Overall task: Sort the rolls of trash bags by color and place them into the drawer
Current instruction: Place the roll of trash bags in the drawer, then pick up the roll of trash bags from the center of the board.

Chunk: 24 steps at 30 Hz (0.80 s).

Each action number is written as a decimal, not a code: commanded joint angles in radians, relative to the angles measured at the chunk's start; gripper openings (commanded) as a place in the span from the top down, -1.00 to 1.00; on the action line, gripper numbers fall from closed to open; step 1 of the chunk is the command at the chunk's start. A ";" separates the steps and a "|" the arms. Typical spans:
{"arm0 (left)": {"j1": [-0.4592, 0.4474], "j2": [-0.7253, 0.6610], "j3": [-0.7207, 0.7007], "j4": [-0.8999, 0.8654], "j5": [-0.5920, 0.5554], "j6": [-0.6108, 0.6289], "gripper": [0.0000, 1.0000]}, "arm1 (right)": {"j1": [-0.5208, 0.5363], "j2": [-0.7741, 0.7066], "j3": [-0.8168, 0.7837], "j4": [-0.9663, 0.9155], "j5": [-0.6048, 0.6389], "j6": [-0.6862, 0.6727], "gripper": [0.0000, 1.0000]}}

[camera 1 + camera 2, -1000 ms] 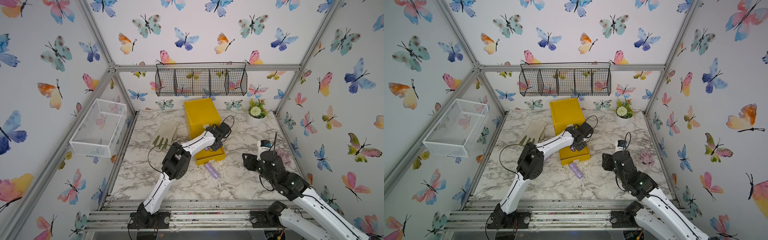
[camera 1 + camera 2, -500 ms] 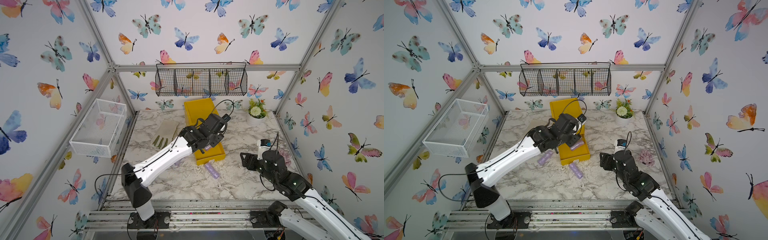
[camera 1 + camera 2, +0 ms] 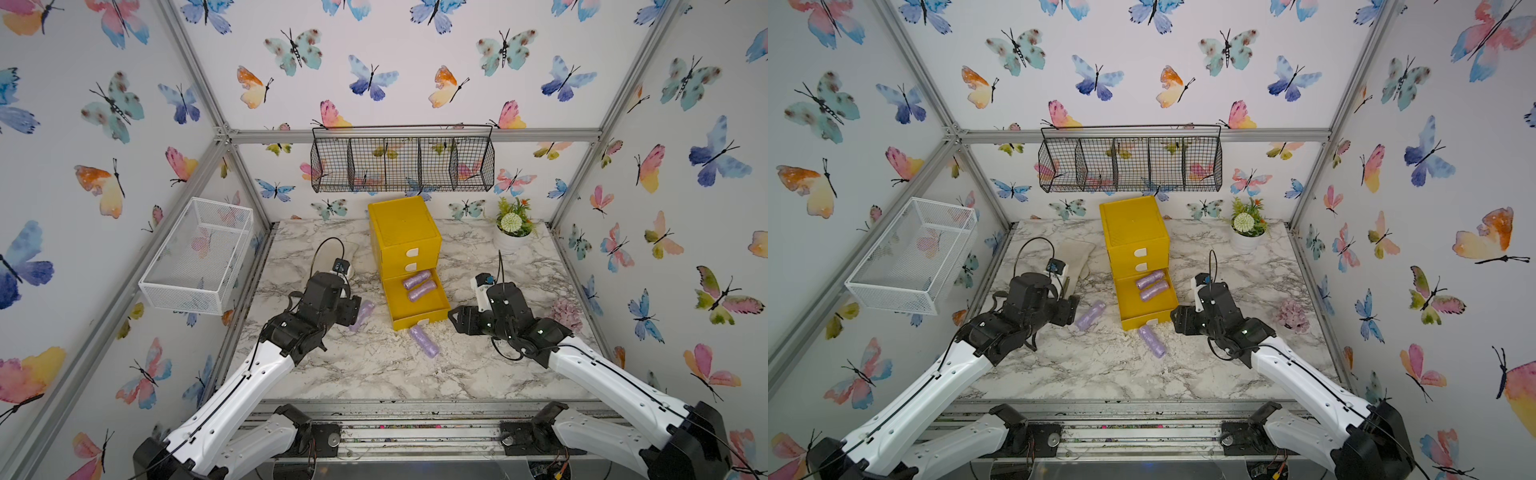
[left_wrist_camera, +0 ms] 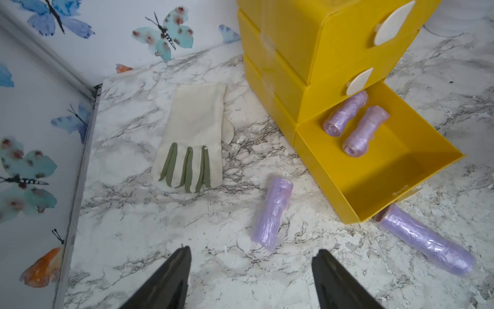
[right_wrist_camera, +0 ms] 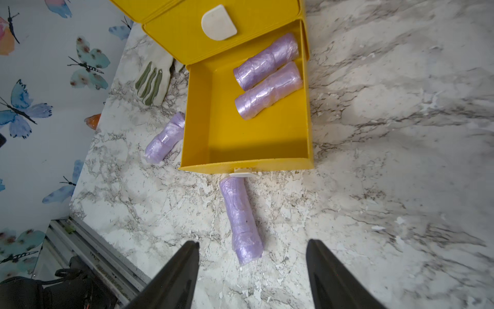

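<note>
Purple rolls of trash bags (image 5: 267, 91) are partly stowed: two lie side by side in the pulled-out bottom drawer (image 5: 213, 139) of the yellow chest (image 3: 405, 232), which stands open to receive the rest. One loose roll (image 5: 242, 219) lies just ahead of the right gripper (image 5: 253, 242), its far end at the drawer front; another roll (image 4: 272, 214) lies just beyond the left gripper (image 4: 252, 250), beside the drawer. Both grippers hang low, jaws wide apart and empty, seemingly each lined up on its nearest roll.
</note>
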 commanded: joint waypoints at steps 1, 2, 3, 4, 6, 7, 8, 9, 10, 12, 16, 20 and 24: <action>0.062 -0.057 -0.039 0.058 0.074 -0.058 -0.55 | 0.018 0.021 -0.006 0.079 -0.116 -0.050 -0.37; 0.078 -0.060 -0.051 0.067 0.086 -0.065 -0.55 | 0.031 0.051 0.016 0.056 -0.131 -0.077 -0.37; 0.091 -0.059 -0.062 0.071 0.094 -0.075 -0.56 | 0.048 0.086 0.043 0.018 -0.128 -0.101 -0.37; 0.104 -0.054 -0.064 0.071 0.100 -0.081 -0.56 | 0.065 0.117 0.064 -0.006 -0.119 -0.119 -0.37; 0.127 -0.035 -0.064 0.067 0.108 -0.088 -0.56 | 0.105 0.170 0.092 -0.046 -0.082 -0.139 -0.37; 0.135 -0.025 -0.063 0.062 0.110 -0.089 -0.56 | 0.113 0.183 0.092 -0.045 -0.077 -0.140 -0.38; 0.141 -0.014 -0.061 0.059 0.112 -0.091 -0.56 | 0.116 0.193 0.085 -0.032 -0.078 -0.135 -0.38; 0.142 -0.006 -0.061 0.056 0.114 -0.091 -0.56 | 0.117 0.197 0.074 -0.011 -0.085 -0.130 -0.37; 0.142 -0.001 -0.062 0.054 0.116 -0.091 -0.56 | 0.119 0.202 0.065 0.006 -0.090 -0.126 -0.35; 0.142 0.005 -0.063 0.054 0.123 -0.090 -0.56 | 0.124 0.221 0.060 0.023 -0.099 -0.127 -0.31; 0.143 0.005 -0.067 0.060 0.126 -0.090 -0.57 | 0.151 0.294 0.075 0.017 -0.082 -0.143 -0.27; 0.146 0.014 -0.069 0.058 0.133 -0.092 -0.57 | 0.177 0.367 0.087 0.022 -0.067 -0.156 -0.27; 0.147 0.025 -0.070 0.061 0.144 -0.091 -0.57 | 0.187 0.421 0.095 0.037 -0.059 -0.162 -0.27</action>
